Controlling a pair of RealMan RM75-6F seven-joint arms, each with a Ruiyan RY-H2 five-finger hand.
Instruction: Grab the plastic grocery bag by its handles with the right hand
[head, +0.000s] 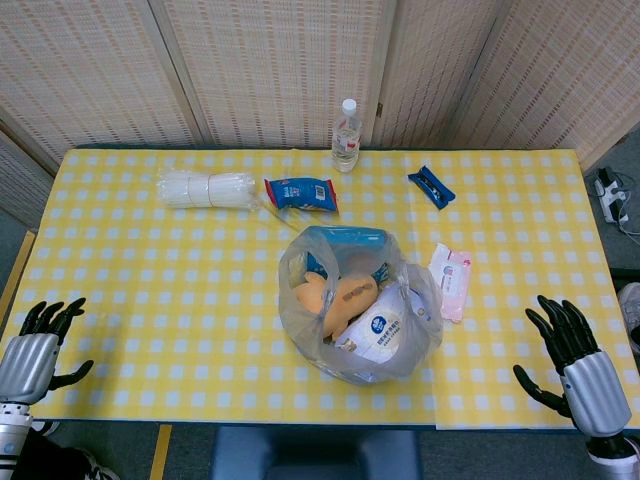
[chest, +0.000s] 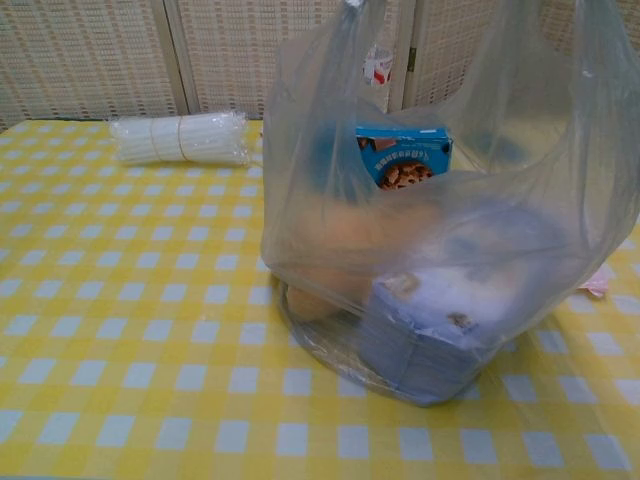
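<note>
- The right hand (head: 572, 358) hovers at the table's near right corner, fingers spread wide and pointing away from the robot, thumb out to the side; it holds nothing and touches nothing
- The left hand (head: 38, 345) sits at the near left corner, likewise spread and holding nothing
- Neither hand shows in the chest view
- The plastic grocery bag (head: 358, 310) stands between them near the middle of the table's near half, well apart from both hands; its translucent film bulges with goods
- In the chest view its handles (chest: 590, 40) rise up past the top edge of the frame
- Inside, a blue box (chest: 403, 153) stands toward the back, with an orange item (head: 318, 298) and a white-and-blue pack (head: 375, 333) in front
- A pink-and-white packet (head: 451, 281) lies just beside the bag on its right
- Farther back lie a blue snack packet (head: 300, 193), a bundle of clear plastic (head: 207, 188), a small blue wrapper (head: 431, 186) and an upright water bottle (head: 346, 137)
- The table (head: 150, 300) wears a yellow-and-white checked cloth
</note>
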